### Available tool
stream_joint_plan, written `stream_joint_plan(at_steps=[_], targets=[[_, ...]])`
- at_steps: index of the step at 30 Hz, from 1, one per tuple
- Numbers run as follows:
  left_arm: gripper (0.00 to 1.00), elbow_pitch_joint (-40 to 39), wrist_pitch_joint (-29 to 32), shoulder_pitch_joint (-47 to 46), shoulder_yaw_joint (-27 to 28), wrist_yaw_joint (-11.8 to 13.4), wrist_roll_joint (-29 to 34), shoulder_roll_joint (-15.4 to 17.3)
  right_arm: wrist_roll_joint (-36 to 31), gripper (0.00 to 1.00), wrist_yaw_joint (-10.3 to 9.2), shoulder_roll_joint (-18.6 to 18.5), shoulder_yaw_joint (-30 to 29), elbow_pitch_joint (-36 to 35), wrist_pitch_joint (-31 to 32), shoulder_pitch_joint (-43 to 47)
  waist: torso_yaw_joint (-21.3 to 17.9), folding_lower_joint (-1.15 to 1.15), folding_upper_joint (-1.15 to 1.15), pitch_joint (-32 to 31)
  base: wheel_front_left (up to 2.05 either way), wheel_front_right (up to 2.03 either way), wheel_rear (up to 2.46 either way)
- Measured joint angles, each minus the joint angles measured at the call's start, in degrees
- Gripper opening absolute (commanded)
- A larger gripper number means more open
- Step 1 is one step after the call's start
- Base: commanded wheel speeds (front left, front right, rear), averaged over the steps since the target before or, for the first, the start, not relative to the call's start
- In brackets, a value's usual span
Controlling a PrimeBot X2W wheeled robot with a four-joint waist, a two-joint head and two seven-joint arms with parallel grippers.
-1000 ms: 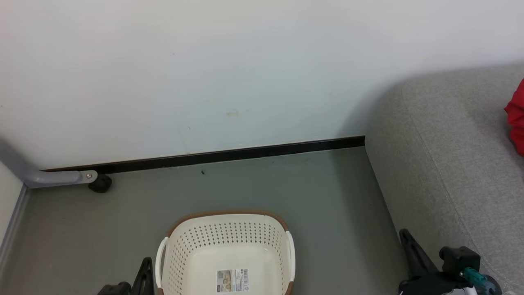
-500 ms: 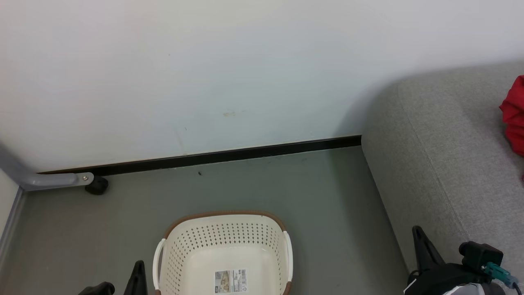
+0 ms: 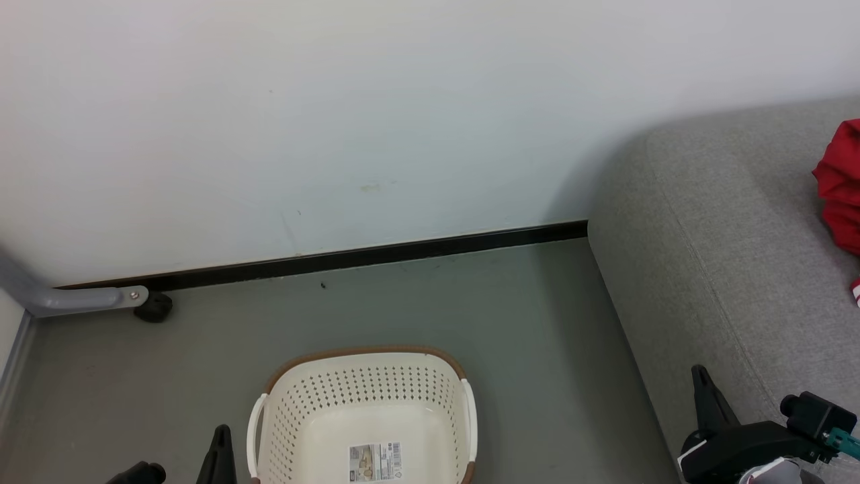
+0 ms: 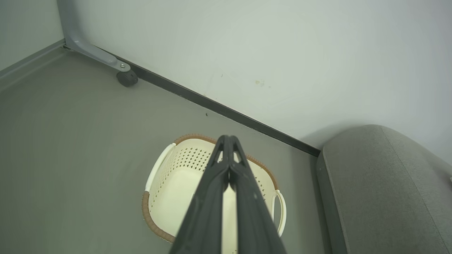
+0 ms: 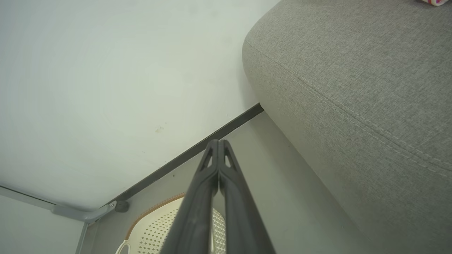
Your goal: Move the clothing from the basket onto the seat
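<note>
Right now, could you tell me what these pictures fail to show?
Clothing: head view, cut off by the right edge.
Basket: head view, front cut by the bottom edge; left wrist view, the left claw covers its middle.
Label: head view, too small to read.

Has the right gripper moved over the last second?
Yes. In the head view the right gripper has shifted right, further across the seat's front edge, though the baseboard's slight leftward drift shows the camera turned too.
</note>
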Motion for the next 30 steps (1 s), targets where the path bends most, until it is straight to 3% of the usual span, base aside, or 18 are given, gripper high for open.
stream_joint_plan(at_steps=[30], targets=[[0.00, -3.4, 6.2, -1.4, 2.5, -2.5, -24.0, -0.3, 22.1, 0.00, 2.20, 1.3, -7.0, -3.8, 6.5, 0.0, -1.3, 0.00, 0.00, 0.2, 0.00, 0.00, 0.00]])
